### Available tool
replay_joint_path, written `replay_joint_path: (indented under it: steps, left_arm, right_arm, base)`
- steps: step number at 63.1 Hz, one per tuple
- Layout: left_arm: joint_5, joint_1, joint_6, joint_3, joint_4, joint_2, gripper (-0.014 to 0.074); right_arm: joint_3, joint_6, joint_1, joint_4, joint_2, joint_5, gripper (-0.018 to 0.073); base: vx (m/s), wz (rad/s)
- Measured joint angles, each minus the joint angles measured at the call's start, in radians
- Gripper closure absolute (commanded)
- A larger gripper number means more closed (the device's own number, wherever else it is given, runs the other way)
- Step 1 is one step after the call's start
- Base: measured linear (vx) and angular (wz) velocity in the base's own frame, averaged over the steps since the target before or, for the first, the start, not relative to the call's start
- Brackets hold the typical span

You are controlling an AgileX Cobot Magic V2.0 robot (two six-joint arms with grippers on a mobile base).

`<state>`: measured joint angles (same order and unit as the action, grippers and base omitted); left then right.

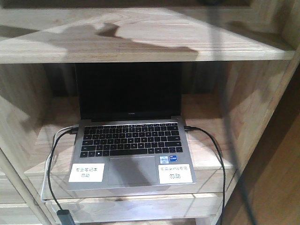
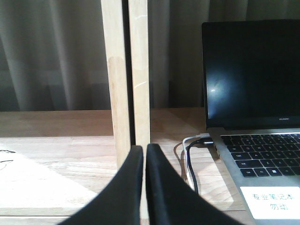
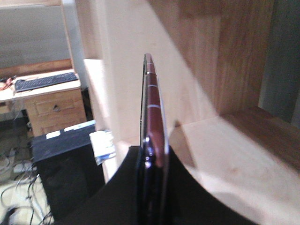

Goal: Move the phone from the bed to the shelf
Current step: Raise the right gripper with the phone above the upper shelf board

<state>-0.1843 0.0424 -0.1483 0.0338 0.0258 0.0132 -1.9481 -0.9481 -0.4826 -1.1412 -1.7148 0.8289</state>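
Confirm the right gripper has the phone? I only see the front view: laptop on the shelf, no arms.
Observer: Yes. In the right wrist view the right gripper is shut on the phone, held edge-on.
Operator: Near the shelf?
Observer: A pale shelf board lies just beyond the phone.
Operator: Left gripper?
Observer: The left gripper is shut and empty, facing a shelf upright beside the laptop.

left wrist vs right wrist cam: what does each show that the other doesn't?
Only left wrist: the open grey laptop with its dark screen and white label, cables plugged into its side, a pale wooden upright post, and the left claw shut on nothing.
Only right wrist: the thin rose-gold-rimmed phone seen edge-on, clamped in the right claw, plus a black keyboard on a desk behind.
Both: light wooden shelf planks.
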Motion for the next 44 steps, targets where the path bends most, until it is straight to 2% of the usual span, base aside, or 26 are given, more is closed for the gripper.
replay_joint_path:
  steps: [18, 44]
  left_arm:
    - [0.0, 0.0, 0.0, 0.0, 0.0, 0.0, 0.0595]
    - [0.0, 0.0, 0.0, 0.0, 0.0, 0.0, 0.0595]
  right_arm:
    - [-0.076, 0.001, -0.005, -0.005, -0.17, -0.059, 0.0561]
    - [-0.079, -0.001, -0.005, 0.031, -0.237, -0.148, 0.0561]
  base:
    - [0.0, 0.0]
    - [0.0, 0.0]
